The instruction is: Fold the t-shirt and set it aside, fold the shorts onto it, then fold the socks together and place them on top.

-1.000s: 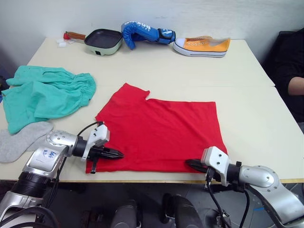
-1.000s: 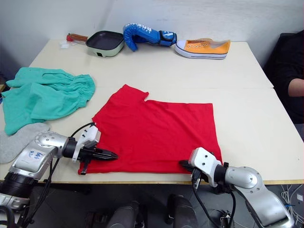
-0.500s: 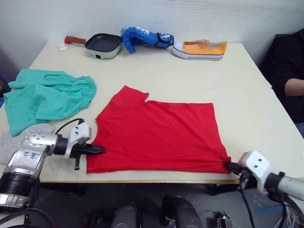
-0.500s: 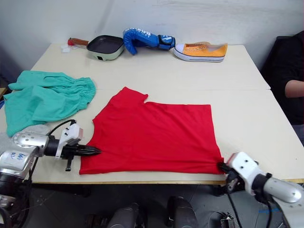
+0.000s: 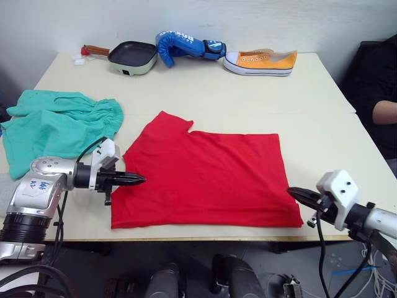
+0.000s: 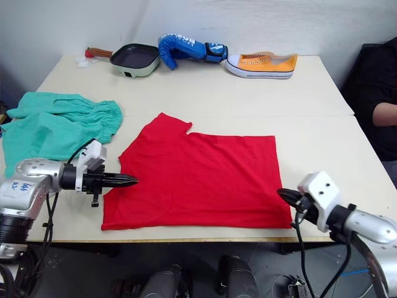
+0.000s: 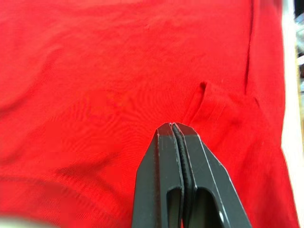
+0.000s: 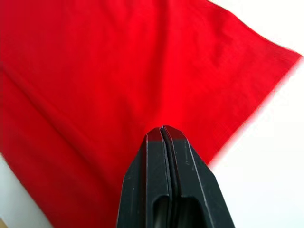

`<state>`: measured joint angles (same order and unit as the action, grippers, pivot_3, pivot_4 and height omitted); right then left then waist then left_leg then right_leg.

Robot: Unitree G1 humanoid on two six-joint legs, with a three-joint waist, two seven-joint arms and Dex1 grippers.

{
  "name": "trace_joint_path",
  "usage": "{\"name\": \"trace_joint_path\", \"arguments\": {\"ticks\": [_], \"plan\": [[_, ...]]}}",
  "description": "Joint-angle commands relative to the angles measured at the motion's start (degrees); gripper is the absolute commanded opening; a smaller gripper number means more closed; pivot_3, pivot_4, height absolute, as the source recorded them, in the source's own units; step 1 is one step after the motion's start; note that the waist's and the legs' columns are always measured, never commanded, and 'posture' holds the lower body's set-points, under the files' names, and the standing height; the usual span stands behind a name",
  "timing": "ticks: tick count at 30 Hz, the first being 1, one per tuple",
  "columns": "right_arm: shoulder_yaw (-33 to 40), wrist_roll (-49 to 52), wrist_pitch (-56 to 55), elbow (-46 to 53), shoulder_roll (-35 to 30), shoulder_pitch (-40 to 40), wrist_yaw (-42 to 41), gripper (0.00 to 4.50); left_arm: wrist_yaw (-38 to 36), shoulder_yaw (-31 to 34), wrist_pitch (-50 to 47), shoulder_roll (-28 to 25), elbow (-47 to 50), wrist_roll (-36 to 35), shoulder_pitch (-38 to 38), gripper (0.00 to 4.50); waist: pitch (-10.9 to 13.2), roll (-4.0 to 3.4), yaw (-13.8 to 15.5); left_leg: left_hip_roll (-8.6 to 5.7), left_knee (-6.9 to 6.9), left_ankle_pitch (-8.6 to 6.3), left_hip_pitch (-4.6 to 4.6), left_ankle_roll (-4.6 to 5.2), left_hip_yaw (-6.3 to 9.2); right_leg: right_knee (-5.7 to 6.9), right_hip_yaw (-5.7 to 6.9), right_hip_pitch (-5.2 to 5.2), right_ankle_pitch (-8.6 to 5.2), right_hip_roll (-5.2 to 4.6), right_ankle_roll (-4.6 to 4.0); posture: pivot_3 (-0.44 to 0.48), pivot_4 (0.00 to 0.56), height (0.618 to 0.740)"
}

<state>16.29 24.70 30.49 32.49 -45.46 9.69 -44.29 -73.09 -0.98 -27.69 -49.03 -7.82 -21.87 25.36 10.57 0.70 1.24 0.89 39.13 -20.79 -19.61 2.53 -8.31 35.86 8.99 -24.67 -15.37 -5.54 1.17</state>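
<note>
Both grippers, left (image 5: 138,179) and right (image 5: 293,193), have withdrawn from the bright red cotton t-shirt's (image 5: 208,180) near hem, fingers clenched empty; folding remains incomplete.

The shorts (image 5: 56,124) reach just about to the left edge of the head views, so hardly any of their far-left part is cut away. The t-shirt (image 5: 208,177) lies with its chest print and neck band hidden, and in both wrist views its red cloth runs past the picture edges. At the left claw (image 7: 173,130) the fingers press together over the cloth, but whether any cloth is pinched between them cannot be told; the same holds for the right claw (image 8: 163,132). A person (image 5: 379,93) at the right edge is cut off, showing a dark sleeve and a forearm. A small object (image 5: 79,56) by the frying pan's (image 5: 131,54) handle on the far table (image 5: 205,87) is too small to identify.
</note>
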Motion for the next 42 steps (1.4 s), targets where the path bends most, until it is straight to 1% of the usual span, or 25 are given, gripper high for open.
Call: {"name": "trace_joint_path", "arguments": {"ticks": [1, 5, 8, 14, 19, 20, 22, 24, 26, 28, 29, 33, 39, 42], "plan": [[-7.21, -1.6, 1.06, 4.8, 0.42, -2.52, 1.48, 0.0, 0.66, -0.91, -0.31, 1.94, 4.48, -0.67, 1.06, 0.03, 0.0, 0.0, 0.05, 0.0, 0.0, 0.0, 0.01, 0.0, 0.0, 0.0, 0.0, 0.01, 0.0, 0.0, 0.0, 0.0, 0.15, 0.74], [-14.67, -6.05, 0.43, 5.51, 1.08, -3.64, 3.41, 0.0, 1.12, -2.9, 0.88, 3.22, 6.43, 1.03, 0.32, 0.03, 0.0, 0.01, 0.14, 0.0, 0.01, 0.01, 0.02, -0.01, -0.01, 0.0, 0.0, 0.02, -0.01, 0.0, 0.01, 0.0, 0.15, 0.74], [-17.3, -8.75, -0.42, 5.3, 0.73, -3.64, 4.14, 0.0, 1.03, -4.17, 3.33, 2.88, 7.66, 2.7, -1.24, 0.03, 0.0, 0.01, 0.11, -0.01, 0.01, 0.01, 0.01, -0.02, -0.01, 0.0, 0.0, 0.02, -0.01, -0.01, 0.01, 0.0, 0.15, 0.74], [-15.54, -9.27, 0.18, 5.42, 0.83, -2.72, 4.88, 0.0, 2.23, -4.12, 2.57, 3.17, 8.4, 2.9, -1.37, 0.03, 0.01, 0.01, 0.11, -0.01, 0.01, 0.03, 0.02, -0.02, -0.01, 0.0, 0.0, 0.02, -0.01, 0.0, 0.01, 0.0, 0.15, 0.74], [-10.38, -8.53, -0.6, 7.97, -1.82, 2.87, 2.26, 0.0, 1.77, -2.22, 0.67, 1.24, 12.47, 1.09, -3.27, 0.03, 0.01, 0.01, 0.16, -0.01, 0.01, 0.02, -0.05, -0.01, 0.0, -0.06, 0.0, 0.0, -0.02, -0.01, 0.04, 0.0, 0.15, 0.74], [-8.63, -7.82, -0.4, 8.72, -2.32, 4.72, 1.32, 0.0, 1.08, -1.76, 0.51, 0.29, 13.34, 0.67, -3.97, 0.2, 0.01, 0.02, 0.17, -0.01, 0.01, 0.02, -0.04, -0.01, 0.01, -0.07, 0.0, 0.01, -0.03, 0.0, 0.05, 0.0, 0.15, 0.74], [-5.22, -7.84, -0.66, 9.65, -3.72, 8.45, -0.5, 0.37, -0.9, -1.07, 0.52, -2.28, 15.22, -0.08, -5.99, 0.6, 0.01, 0.02, 0.15, -0.01, 0.01, 0.02, -0.06, -0.01, 0.01, -0.08, 0.01, 0.0, -0.03, 0.0, 0.05, 0.0, 0.15, 0.74], [-2.75, -9.33, -2.16, 9.36, -4.89, 11.49, -1.69, 0.92, -2.15, -1.04, 2.22, -4.58, 16.51, 0.76, -8.17, 1.24, 0.02, 0.0, 0.01, 0.0, 0.0, 0.02, -0.05, -0.02, 0.02, -0.09, 0.0, 0.0, -0.04, 0.0, 0.06, 0.0, 0.15, 0.74], [-1.64, -10.7, -3.91, 8.33, -5.83, 13.31, -2.52, 1.61, -2.42, -1.87, 6.54, -6.19, 16.26, 3.69, -9.92, 1.89, 0.02, -0.01, 0.03, 0.0, -0.01, 0.01, 0.01, -0.02, 0.01, -0.09, 0.0, 0.04, -0.04, 0.0, 0.07, 0.0, 0.15, 0.74], [-1.39, -11.78, -5.47, 7.24, -6.35, 14.25, -3.08, 2.29, -2.36, -2.29, 9.02, -6.73, 15.46, 5.07, -10.8, 2.5, 0.03, -0.01, 0.16, 0.0, -0.02, -0.07, 0.03, -0.15, 0.02, -0.1, -0.01, 0.05, -0.04, -0.01, 0.07, 0.0, 0.15, 0.74], [-1.4, -12.25, -6.19, 6.58, -6.32, 14.55, -3.23, 2.33, -2.1, -2.14, 8.98, -6.7, 15.29, 5.1, -10.94, 2.81, 0.03, -0.01, 0.18, 0.0, -0.02, -0.16, 0.04, -0.27, 0.02, -0.1, -0.01, 0.05, -0.04, -0.01, 0.07, 0.0, 0.15, 0.74], [-2.07, -14.01, -8.51, 4.3, -6.04, 14.88, -3.69, 2.33, -1.76, -2.17, 9.88, -7.1, 14.86, 6.36, -11.34, 2.81, 0.05, -0.04, 0.32, 0.0, -0.02, -0.17, 0.0, -0.24, 0.05, -0.1, -0.01, 0.03, -0.04, -0.02, 0.06, 0.0, 0.15, 0.74], [-3.3, -16.21, -10.34, 1.63, -6.6, 14.95, -4.83, 2.33, -1.16, -4.08, 15.13, -7.87, 11.7, 12.06, -12.04, 2.81, 0.07, -0.08, 0.11, 0.0, -0.04, -0.1, -0.06, -0.07, 0.04, -0.15, 0.0, -0.02, -0.05, 0.0, 0.07, 0.0, 0.15, 0.74], [-3.37, -16.49, -10.63, 1.23, -6.58, 15.07, -5.45, 2.33, -1.81, -4.27, 15.21, -8.24, 11.15, 12.04, -12.2, 2.81, 0.07, -0.08, 0.15, 0.0, -0.04, -0.11, -0.01, -0.07, 0.04, -0.16, 0.0, 0.02, -0.05, 0.0, 0.07, 0.0, 0.15, 0.74]]}}
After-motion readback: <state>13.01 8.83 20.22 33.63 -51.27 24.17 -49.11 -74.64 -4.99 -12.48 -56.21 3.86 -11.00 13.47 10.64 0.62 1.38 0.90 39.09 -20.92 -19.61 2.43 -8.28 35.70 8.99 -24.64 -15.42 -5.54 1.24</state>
